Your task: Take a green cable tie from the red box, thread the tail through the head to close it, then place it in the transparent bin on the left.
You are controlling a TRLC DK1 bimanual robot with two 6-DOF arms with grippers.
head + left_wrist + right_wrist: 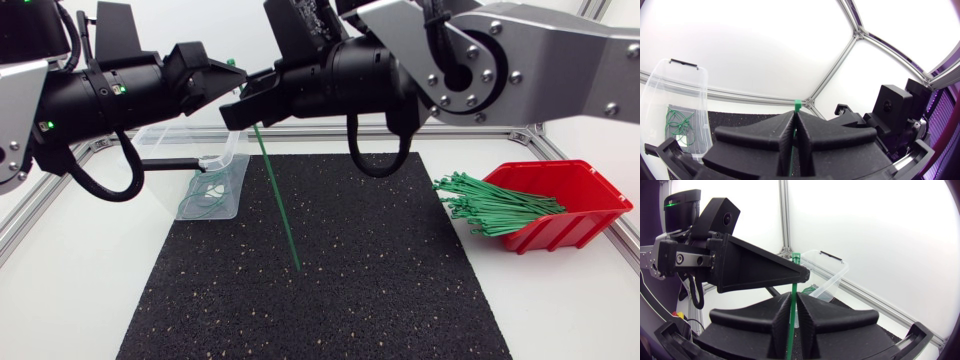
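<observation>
Item: green cable tie (pixel 278 200), clamped between the closed jaws of both the left gripper (pixel 795 124) and the right gripper (pixel 792 307), head protruding just past the left jaws, tail hanging below both over the black mat (pixel 350 280), transparent bin (pixel 238 160) beside the left jaws.

Cable tie (pixel 277 200), upper end visible

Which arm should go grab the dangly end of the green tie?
Probably the right. The left gripper pinches the cable tie just under its head, so it can steady that. The right gripper grips the strap lower, nearer the free tail.
</observation>
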